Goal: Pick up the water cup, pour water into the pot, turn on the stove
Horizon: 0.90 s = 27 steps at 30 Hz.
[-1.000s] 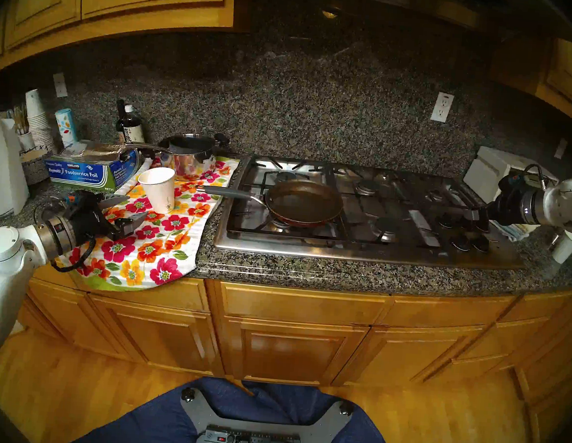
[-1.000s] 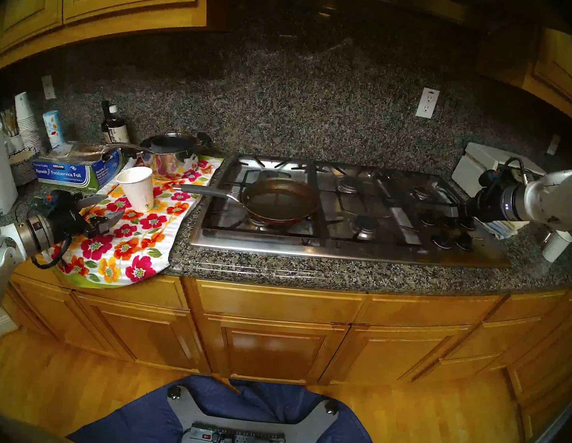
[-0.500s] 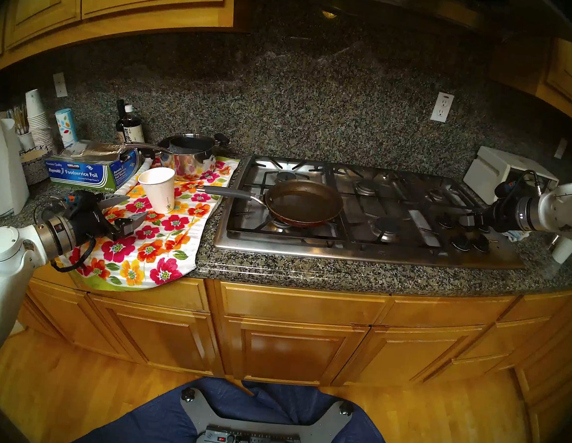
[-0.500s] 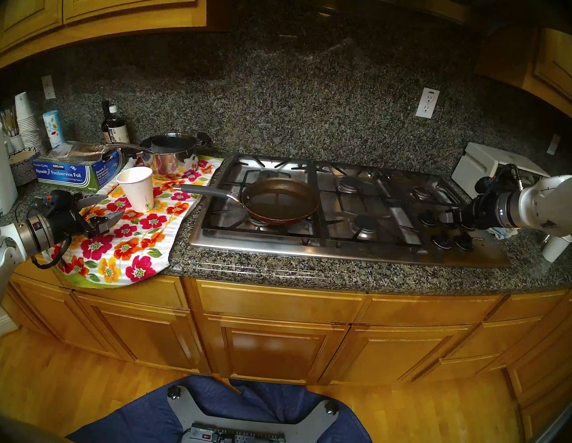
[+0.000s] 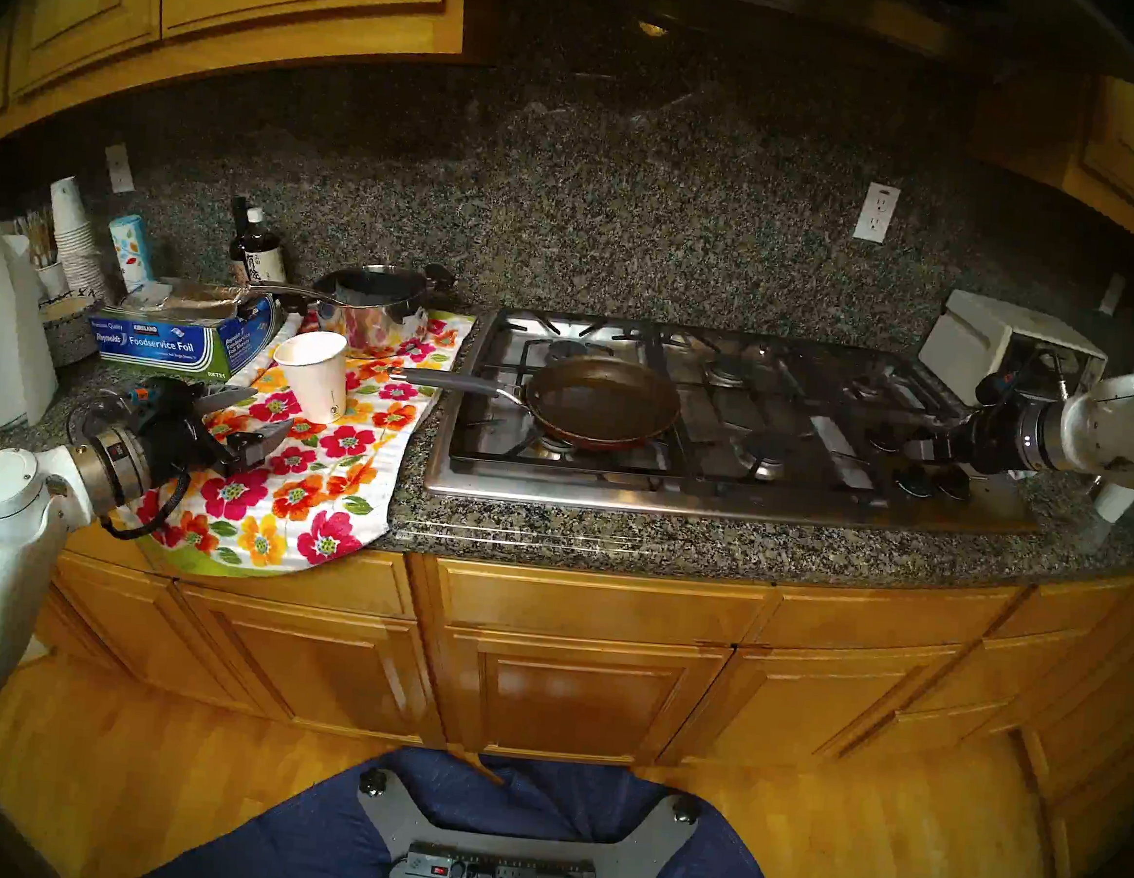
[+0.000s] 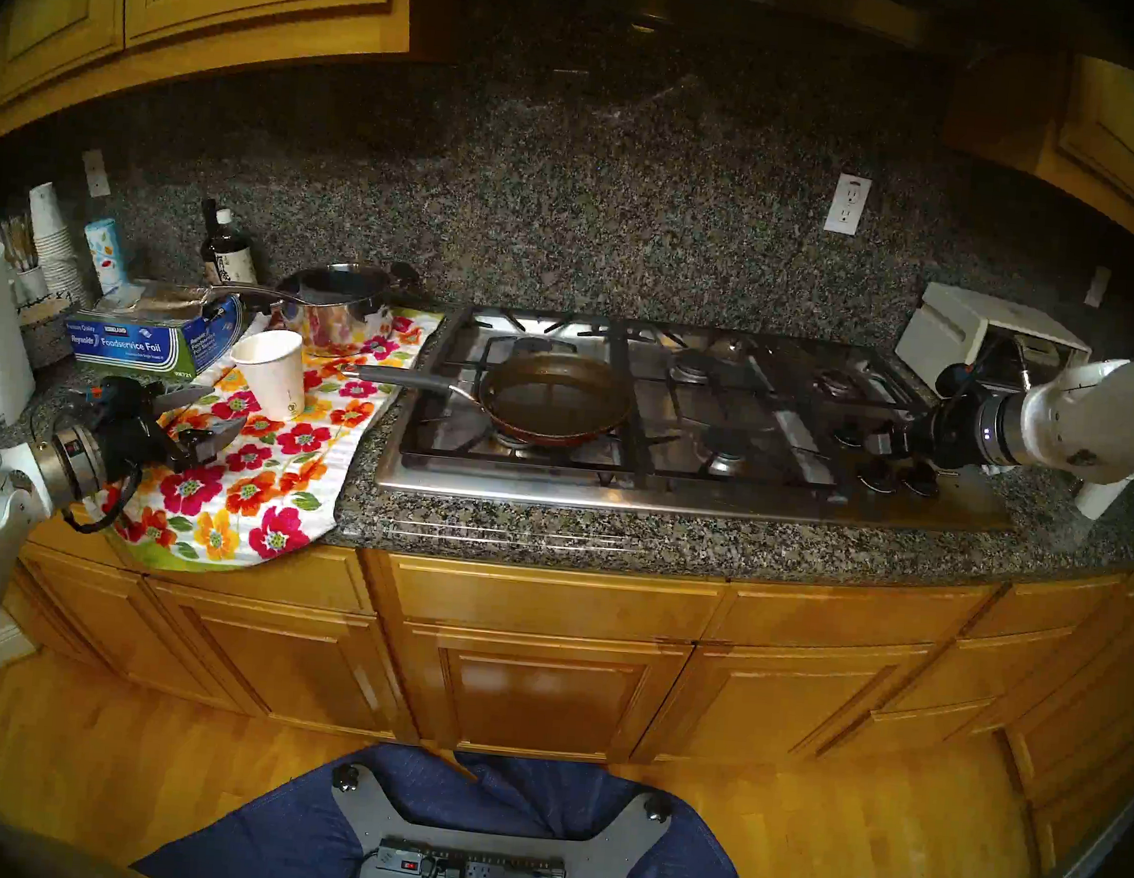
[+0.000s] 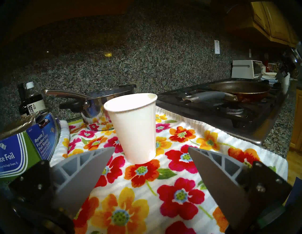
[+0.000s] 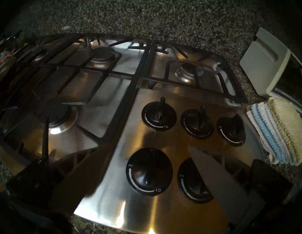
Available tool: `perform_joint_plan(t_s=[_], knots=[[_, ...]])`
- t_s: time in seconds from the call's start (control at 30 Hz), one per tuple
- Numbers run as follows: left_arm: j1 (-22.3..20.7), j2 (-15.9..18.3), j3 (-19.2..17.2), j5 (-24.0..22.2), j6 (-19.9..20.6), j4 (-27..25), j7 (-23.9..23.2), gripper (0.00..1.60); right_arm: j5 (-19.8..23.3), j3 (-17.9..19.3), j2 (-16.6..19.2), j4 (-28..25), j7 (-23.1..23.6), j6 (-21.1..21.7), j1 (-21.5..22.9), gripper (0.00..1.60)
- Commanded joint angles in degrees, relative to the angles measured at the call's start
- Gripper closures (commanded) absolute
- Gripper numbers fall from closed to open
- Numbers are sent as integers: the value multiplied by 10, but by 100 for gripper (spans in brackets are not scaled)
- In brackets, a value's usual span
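Left end effector (image 7: 151, 149): spread, empty, short of the white tapered paper cup (image 7: 133, 127).
Risk: soft floral towel (image 7: 163, 188) lets cup tip.
Right end effector (image 8: 149, 150): spread over black knobs (image 8: 149, 171); wrong burner possible.

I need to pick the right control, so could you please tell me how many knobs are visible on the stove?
5 knobs on the stove, right wrist view: back row left, middle, right; front row left, right, partly hidden behind a finger.
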Motion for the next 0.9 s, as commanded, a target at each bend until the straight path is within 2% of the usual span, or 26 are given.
perform_joint_plan(t_s=[0.0,0.4,0.87], knots=[[-10,4,-15,-6,-3,-11,1,0,1,3,-7,0,-9,-9,22,0],[-10,4,-15,-6,-3,-11,1,0,2,5,-6,-13,-18,-17,14,0],[-10,4,-15,-6,-3,-11,1,0,9,23,-3,-9,-28,-29,-14,0]])
